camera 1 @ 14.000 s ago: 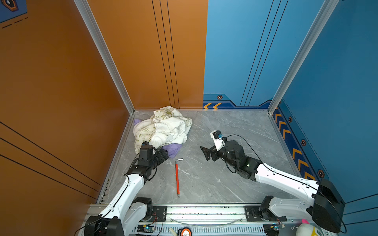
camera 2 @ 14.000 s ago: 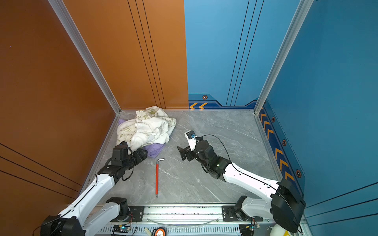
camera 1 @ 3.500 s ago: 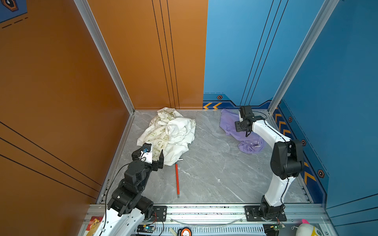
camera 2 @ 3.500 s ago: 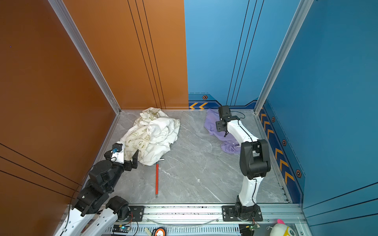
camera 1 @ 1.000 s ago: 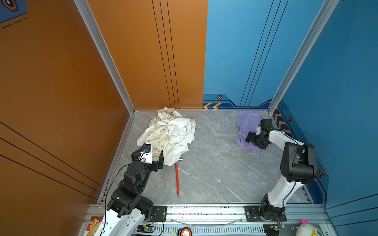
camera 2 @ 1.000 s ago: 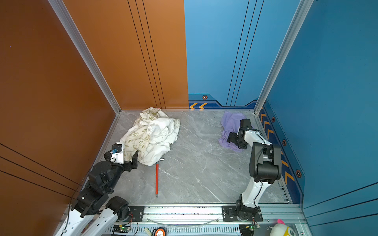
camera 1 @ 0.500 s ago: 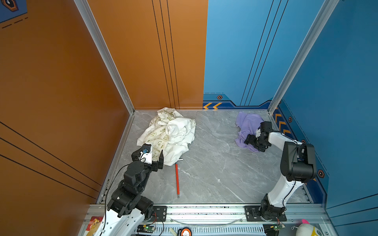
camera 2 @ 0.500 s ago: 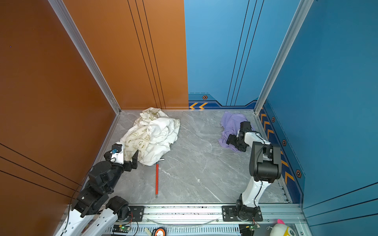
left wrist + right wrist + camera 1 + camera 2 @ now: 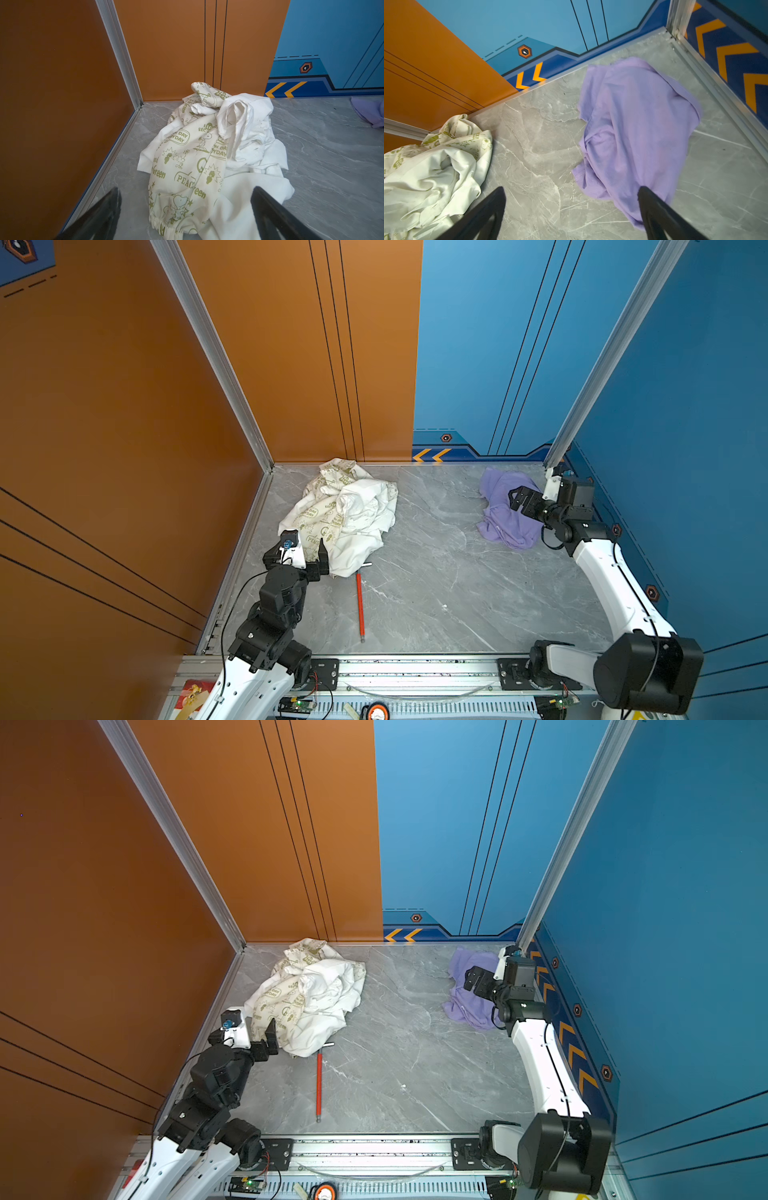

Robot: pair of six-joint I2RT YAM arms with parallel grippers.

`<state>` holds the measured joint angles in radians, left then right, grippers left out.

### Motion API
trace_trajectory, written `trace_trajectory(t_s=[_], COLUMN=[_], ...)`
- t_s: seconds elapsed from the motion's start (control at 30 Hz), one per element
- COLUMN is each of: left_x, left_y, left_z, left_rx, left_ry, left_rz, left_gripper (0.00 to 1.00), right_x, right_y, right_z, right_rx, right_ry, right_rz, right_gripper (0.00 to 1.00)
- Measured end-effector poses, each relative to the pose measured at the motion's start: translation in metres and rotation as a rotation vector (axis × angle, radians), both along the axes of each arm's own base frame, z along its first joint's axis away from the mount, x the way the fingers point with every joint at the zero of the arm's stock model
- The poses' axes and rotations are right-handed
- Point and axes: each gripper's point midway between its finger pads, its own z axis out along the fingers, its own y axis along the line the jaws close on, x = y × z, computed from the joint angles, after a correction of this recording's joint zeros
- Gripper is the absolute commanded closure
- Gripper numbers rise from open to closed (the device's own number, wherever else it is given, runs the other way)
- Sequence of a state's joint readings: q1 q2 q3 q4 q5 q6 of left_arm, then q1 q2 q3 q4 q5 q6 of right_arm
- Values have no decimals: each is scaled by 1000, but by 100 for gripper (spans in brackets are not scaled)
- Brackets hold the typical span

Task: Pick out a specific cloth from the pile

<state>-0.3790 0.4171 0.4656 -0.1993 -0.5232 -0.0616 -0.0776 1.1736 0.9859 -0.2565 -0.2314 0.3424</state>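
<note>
Grey marble-look worktop (image 9: 436, 572) filled the bottom of the booth, pale veins running across it under even, soft light. On the left stood an orange wall (image 9: 124, 406), and the back orange panel (image 9: 311, 364) met a blue panel (image 9: 478, 344) at the middle, thin dark lines dropping down both. Silver corner posts (image 9: 216, 360) rose at both back corners. A blue side wall (image 9: 685, 406) closed the right. Along the base ran a dark blue band (image 9: 459, 454) with orange chevrons (image 9: 432, 455) and a hexagon badge (image 9: 446, 438).

Shows 1 lavender cloth (image 9: 505, 522), 1 pile (image 9: 353, 514) of white and green-printed fabrics, 1 red-handled tool (image 9: 360, 605), and 2 grippers: left gripper (image 9: 186, 189), right gripper (image 9: 571, 188).
</note>
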Motion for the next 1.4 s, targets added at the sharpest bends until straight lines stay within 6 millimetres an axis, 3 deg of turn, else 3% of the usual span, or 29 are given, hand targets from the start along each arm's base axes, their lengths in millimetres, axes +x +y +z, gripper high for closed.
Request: trace_trajectory(t_s=[0.1,0.2,0.47,0.73,1.1,1.33,1.4], left_x=[11,23,50,63,85,97,101], left_y=[11,23,45,58,48,40,37], left_z=[-16,-33,-76,-99,-124,-134,-141], left_rx=[8,7,25,54,37,14,10], left_ry=[11,25,48,49,43,31,39], left_rz=[71,134,236,262,186,124,102], left_gripper=[2,2,2,2,2,2,2], right_x=[-13,-24,-40,-40,-14,-5,-4], right_y=[9,12,-1,-13,-9,-9,-9], right_z=[-2,-18,-92,-144,-144,-168,-166], right_rx=[-14,-39,-161,-266,-314,-329,-330], right_ry=[-76,-117,-110,-97,-204,-202,-210], right_rz=[26,33,-7,-26,-7,0,0], right_gripper=[0,0,0,0,0,0,0])
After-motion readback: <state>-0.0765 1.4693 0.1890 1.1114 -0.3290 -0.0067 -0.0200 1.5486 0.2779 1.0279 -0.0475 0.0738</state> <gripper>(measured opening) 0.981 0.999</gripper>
